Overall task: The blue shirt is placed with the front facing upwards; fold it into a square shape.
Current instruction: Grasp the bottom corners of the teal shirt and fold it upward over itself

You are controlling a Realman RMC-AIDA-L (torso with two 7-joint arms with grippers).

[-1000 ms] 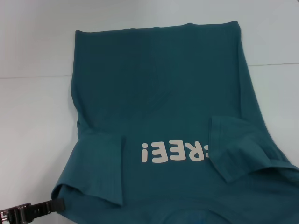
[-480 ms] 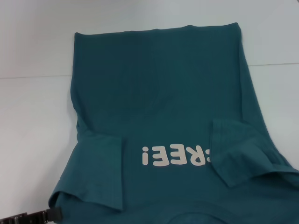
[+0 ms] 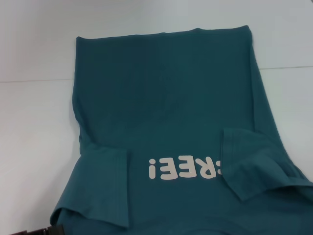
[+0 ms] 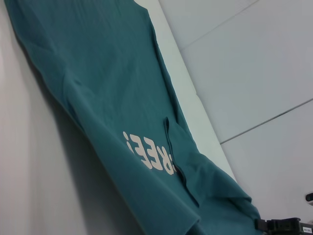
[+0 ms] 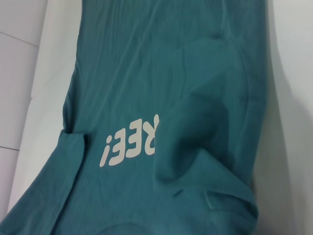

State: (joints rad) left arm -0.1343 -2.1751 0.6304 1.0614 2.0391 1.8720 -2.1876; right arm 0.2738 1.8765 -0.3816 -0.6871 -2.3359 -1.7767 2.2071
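Bare lab-like test bench: plain white seamed tabletop (image 3: 34, 127) under a spread blue shirt (image 3: 166, 98)

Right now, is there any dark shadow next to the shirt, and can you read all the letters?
In the left wrist view, a soft grey shadow lies on the table beside the shirt. In the right wrist view, a shadow falls along the shirt's edge too. In the head view, the light is even, and the folded sleeve covers the first letter of the print.
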